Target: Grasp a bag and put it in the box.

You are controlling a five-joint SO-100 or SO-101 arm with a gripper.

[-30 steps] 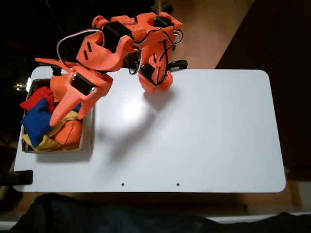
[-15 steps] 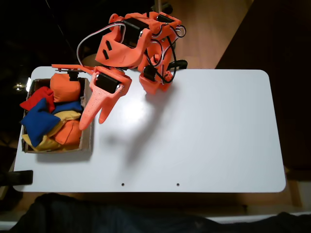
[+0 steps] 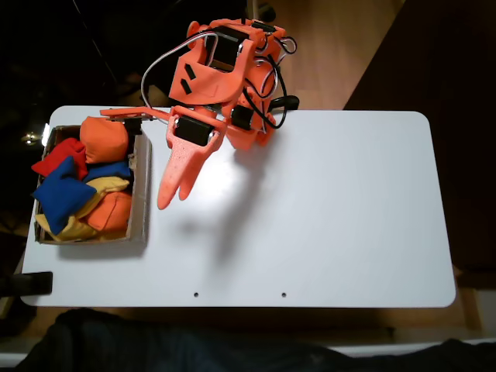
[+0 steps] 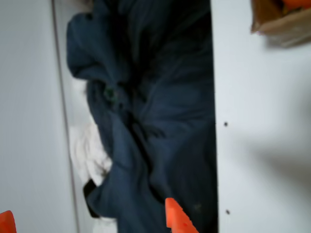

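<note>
In the fixed view, the gripper [image 3: 173, 201] is seen above the white table [image 3: 333, 217], just right of the box [image 3: 140, 203], fingers wide apart and empty. The bag [image 3: 58, 192] lies inside the box among other beanbags. In the blurred wrist view, dark cloth [image 4: 146, 121], perhaps clothing, is seen beyond the table edge.

Wrist view cuts off the box [image 4: 282, 22] and fingers [image 4: 177, 218].

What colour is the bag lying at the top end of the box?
Orange bag, clearest in the fixed view, at the top end of the box.
</note>
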